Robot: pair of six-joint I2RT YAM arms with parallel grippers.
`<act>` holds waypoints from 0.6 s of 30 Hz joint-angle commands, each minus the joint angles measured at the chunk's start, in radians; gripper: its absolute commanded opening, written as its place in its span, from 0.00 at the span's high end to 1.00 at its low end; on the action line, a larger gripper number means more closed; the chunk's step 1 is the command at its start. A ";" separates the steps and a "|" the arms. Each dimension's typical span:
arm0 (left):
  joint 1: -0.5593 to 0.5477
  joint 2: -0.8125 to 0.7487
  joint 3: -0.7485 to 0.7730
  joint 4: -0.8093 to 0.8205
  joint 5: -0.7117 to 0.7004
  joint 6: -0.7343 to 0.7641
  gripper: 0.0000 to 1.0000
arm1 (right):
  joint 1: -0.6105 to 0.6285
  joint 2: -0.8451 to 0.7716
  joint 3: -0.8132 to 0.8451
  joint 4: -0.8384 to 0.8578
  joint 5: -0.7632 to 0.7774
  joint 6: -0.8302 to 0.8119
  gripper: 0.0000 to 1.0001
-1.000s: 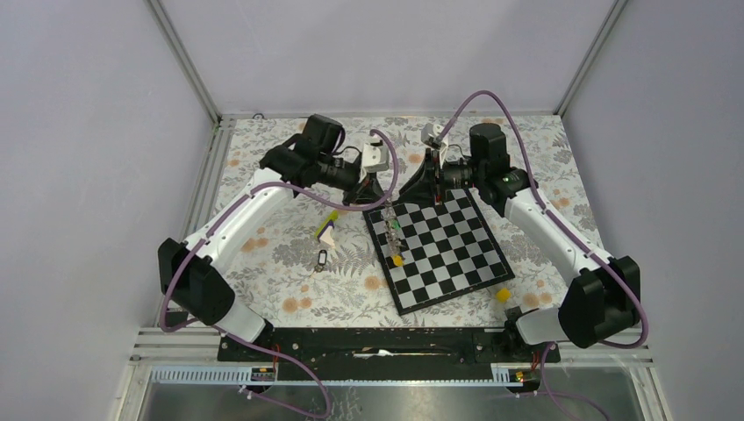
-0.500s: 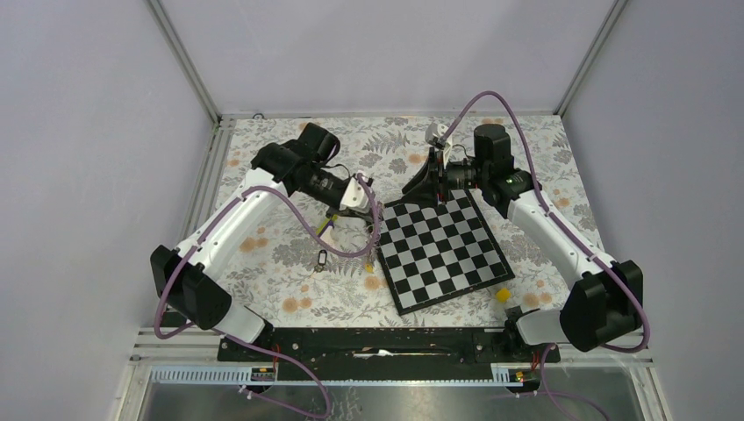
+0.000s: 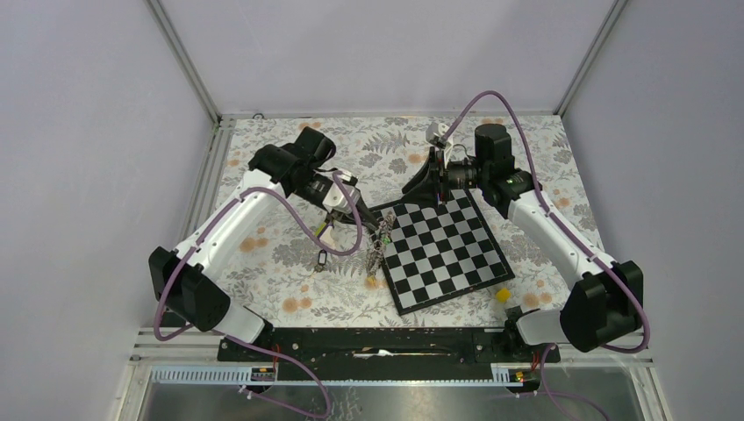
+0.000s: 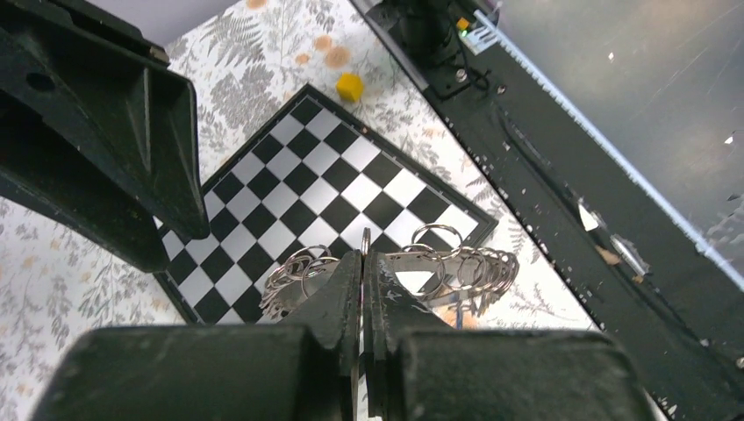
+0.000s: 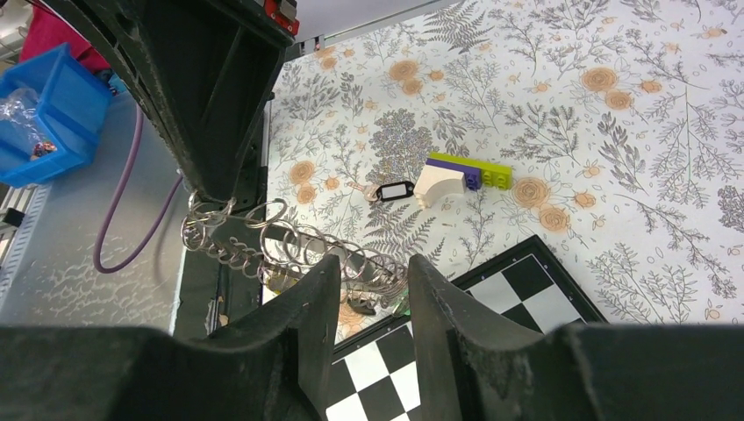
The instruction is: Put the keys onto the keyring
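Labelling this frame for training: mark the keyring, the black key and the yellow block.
keyring (image 4: pixel 465 267), left wrist view, on its right-hand coils.
black key (image 5: pixel 397 190), right wrist view, on its black head.
yellow block (image 4: pixel 349 86), left wrist view, on its top face.

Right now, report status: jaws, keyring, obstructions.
Left gripper: jaws shut on keyring, at chessboard edge. Right gripper: jaws open, empty. Black key loose on cloth by wedge. No obstruction seen.

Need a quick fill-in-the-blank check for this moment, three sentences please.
1. The left fingers are shut on the ____.
2. The key lying beside the wedge has a ____ head.
3. The small block lying off the chessboard is ____.
Missing words: keyring; black; yellow.
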 commanded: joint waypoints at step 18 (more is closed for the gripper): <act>0.005 -0.076 -0.091 0.560 0.043 -0.895 1.00 | -0.005 -0.066 0.049 -0.217 -0.086 -0.166 0.61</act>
